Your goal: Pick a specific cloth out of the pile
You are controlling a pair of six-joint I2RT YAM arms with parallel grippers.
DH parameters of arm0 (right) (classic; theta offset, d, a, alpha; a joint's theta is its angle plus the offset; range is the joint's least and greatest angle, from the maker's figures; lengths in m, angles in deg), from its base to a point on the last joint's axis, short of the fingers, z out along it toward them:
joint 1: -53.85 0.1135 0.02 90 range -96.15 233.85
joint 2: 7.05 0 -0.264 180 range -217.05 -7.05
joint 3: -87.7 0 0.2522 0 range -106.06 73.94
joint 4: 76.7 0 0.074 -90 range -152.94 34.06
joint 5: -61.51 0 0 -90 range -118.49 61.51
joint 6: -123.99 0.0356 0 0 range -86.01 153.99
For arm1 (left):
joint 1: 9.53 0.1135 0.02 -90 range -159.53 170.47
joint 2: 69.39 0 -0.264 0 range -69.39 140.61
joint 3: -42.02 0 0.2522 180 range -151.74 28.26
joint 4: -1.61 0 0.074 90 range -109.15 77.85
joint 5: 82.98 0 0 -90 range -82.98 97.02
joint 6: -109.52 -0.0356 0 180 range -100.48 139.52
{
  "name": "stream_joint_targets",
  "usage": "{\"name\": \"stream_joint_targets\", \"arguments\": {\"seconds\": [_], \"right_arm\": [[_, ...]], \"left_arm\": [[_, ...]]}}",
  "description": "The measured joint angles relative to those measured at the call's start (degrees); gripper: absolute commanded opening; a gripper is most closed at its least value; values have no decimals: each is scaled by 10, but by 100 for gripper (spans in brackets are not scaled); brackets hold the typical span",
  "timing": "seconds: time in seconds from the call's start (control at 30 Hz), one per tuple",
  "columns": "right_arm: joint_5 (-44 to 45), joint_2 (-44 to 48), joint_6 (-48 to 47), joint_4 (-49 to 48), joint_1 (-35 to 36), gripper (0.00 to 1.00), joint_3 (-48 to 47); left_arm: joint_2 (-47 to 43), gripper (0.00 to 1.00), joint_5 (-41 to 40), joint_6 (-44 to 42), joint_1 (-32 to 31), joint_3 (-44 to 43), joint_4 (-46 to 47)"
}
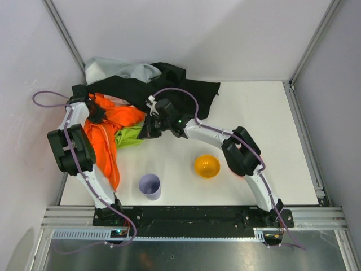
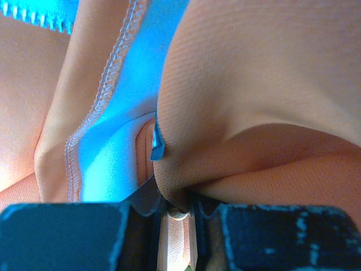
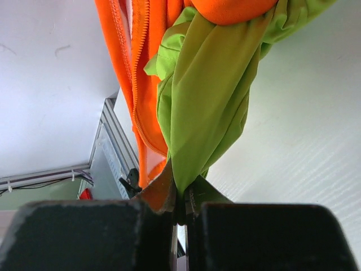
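The lime-green cloth (image 1: 129, 135) lies partly under the bright orange garment (image 1: 108, 131) at the front of the pile (image 1: 152, 84) of black, grey and orange garments, far left. My right gripper (image 1: 148, 129) is shut on a fold of the green cloth (image 3: 206, 107), which stretches away from the jaws in the right wrist view. My left gripper (image 1: 95, 110) is buried in the orange garment (image 2: 254, 101) and is shut on a fold of it; orange fabric fills the left wrist view.
A lilac cup (image 1: 150, 186) stands near the front edge. An orange bowl (image 1: 207, 166) sits right of it, by the right arm's elbow. White walls close in the table at the back and left.
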Motion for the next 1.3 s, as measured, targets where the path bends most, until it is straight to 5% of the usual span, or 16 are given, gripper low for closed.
{"name": "stream_joint_targets", "arguments": {"seconds": [1.3], "right_arm": [[51,221,-97,155,-64,0,29]], "left_arm": [[2,4,46,11,-8,0,-7]]}}
